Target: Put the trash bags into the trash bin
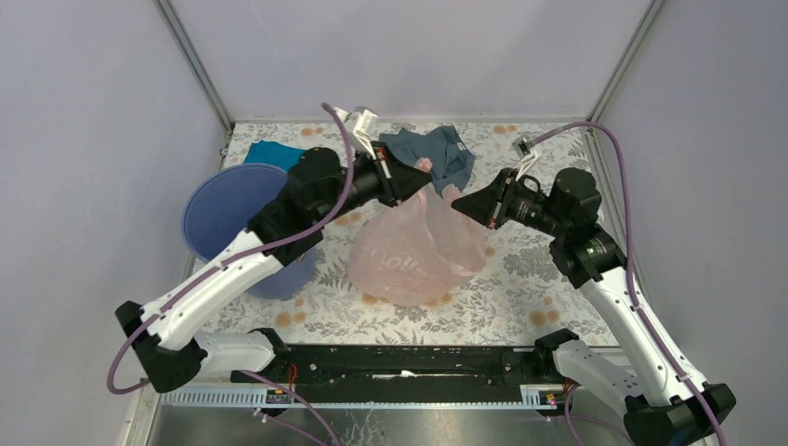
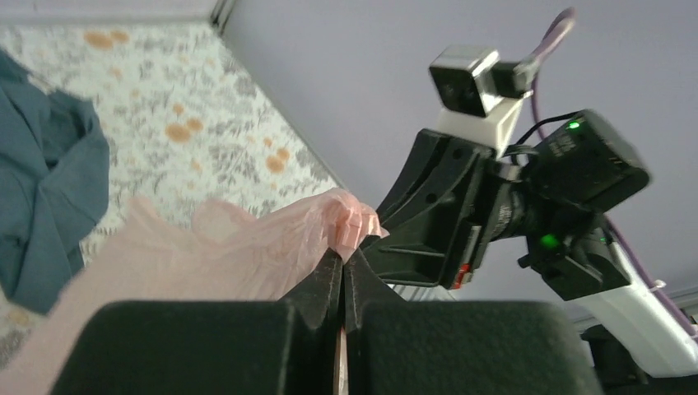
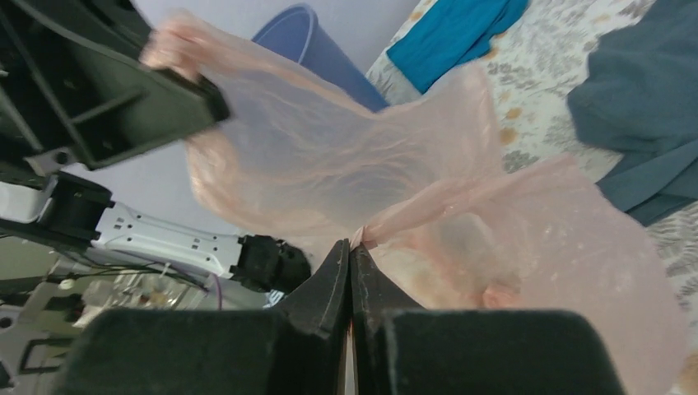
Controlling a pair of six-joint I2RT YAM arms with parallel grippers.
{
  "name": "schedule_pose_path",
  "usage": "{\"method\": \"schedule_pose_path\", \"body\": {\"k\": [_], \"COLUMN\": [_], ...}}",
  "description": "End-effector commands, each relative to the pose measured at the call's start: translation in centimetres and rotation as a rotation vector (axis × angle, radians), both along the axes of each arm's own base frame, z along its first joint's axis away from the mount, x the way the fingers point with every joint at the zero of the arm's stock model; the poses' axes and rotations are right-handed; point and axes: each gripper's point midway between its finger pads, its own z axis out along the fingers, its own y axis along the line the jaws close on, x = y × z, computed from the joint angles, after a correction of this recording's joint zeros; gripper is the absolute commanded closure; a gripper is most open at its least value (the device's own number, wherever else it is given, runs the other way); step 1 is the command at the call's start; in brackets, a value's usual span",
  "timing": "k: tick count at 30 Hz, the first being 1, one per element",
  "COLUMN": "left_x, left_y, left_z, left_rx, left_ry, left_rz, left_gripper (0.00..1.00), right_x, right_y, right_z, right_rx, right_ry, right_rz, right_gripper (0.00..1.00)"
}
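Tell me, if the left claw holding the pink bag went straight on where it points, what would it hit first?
Probably the right gripper, which faces it close ahead, also pinching the pink bag stretched between them. Depth is unclear, so the left gripper might just pass it.

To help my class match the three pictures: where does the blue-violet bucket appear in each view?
Top external: the bucket sits left of centre, to the left of the pink bag.
Left wrist: not in it.
Right wrist: the bucket is at top centre, behind the bag's upper edge.
Shared landmark: the pink bag shows in all three views, pinched by the left claw and the right claw.
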Motion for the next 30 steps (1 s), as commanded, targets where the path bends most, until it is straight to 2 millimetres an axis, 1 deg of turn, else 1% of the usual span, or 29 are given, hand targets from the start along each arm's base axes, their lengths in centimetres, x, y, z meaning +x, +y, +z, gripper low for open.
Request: {"method": "schedule_pose_path", "body": {"k": [1, 5, 7, 8, 10, 15, 19, 20, 23, 27, 30], "left_x": [0.1, 0.1, 0.1, 0.1, 0.2, 0.2, 0.0, 0.1, 0.0, -0.2, -0.3], "left_y": [-1.7, -2.7, -2.8, -2.8, -2.7, -2.7, -2.8, -2.8, -3.0, -3.1, -3.1], "left_z": [-1.1, -1.8, -1.8, -1.9, -1.9, -1.8, -1.7, -1.8, -1.8, -1.8, -1.8], "left_rx": [-0.034, -0.036, -0.036, -0.035, -0.037, -0.040, -0.049, -0.049, -0.050, -0.057, -0.057], "left_ry": [0.056, 0.090, 0.091, 0.092, 0.093, 0.097, 0.099, 0.101, 0.108, 0.113, 0.116], "left_rz": [-0.049, -0.080, -0.083, -0.081, -0.077, -0.076, -0.082, -0.082, -0.092, -0.102, -0.103], "left_gripper": [1.00, 1.00, 1.00, 1.00, 1.00, 1.00, 1.00, 1.00, 1.00, 1.00, 1.00], "right_x": [-1.5, -1.8, -1.6, -1.4, -1.3, -1.6, -1.5, -1.6, -1.3, -0.9, -0.7], "right_y": [1.8, 3.5, 3.5, 3.4, 3.2, 3.8, 3.5, 3.5, 3.4, 3.8, 4.3], "right_z": [2.8, 1.6, 1.2, 1.2, 1.3, 1.8, 2.2, 2.4, 2.5, 1.9, 1.8], "right_rx": [0.103, 0.071, 0.051, 0.047, 0.047, 0.080, 0.084, 0.089, 0.093, 0.086, 0.091], "right_ry": [-0.069, -0.050, -0.051, -0.056, -0.069, -0.084, -0.111, -0.120, -0.131, -0.120, -0.122], "right_rz": [0.103, 0.140, 0.116, 0.101, 0.086, 0.118, 0.093, 0.092, 0.070, 0.076, 0.081], "right_gripper": [0.94, 0.94, 0.92, 0.89, 0.86, 0.83, 0.80, 0.77, 0.63, 0.54, 0.42]}}
